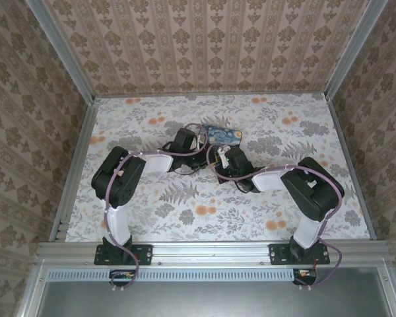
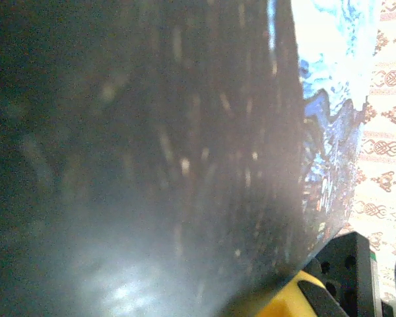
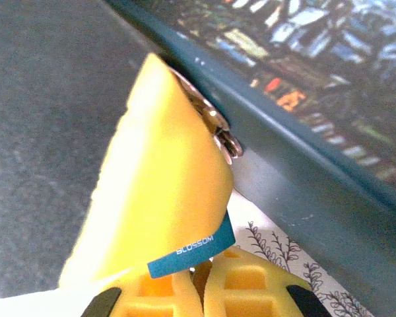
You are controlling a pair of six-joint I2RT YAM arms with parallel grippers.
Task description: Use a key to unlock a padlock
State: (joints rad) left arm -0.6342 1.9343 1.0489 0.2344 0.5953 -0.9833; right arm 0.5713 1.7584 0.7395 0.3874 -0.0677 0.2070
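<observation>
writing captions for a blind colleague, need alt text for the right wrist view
A yellow padlock with a blue BLOSSOM label, at the tips of the right gripper, holds a small metal piece against the dark teal edge of a blue painted object. Floral tablecloth shows below.

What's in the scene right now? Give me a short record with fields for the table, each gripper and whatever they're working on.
table: floral-patterned top
blue printed item: mid-table, between the two grippers
left gripper: at the item's left edge; open or shut unclear
right gripper: looks closed at a yellow padlock with a blue BLOSSOM label
metal ring: at the padlock's top, close against the item's dark teal edge
</observation>
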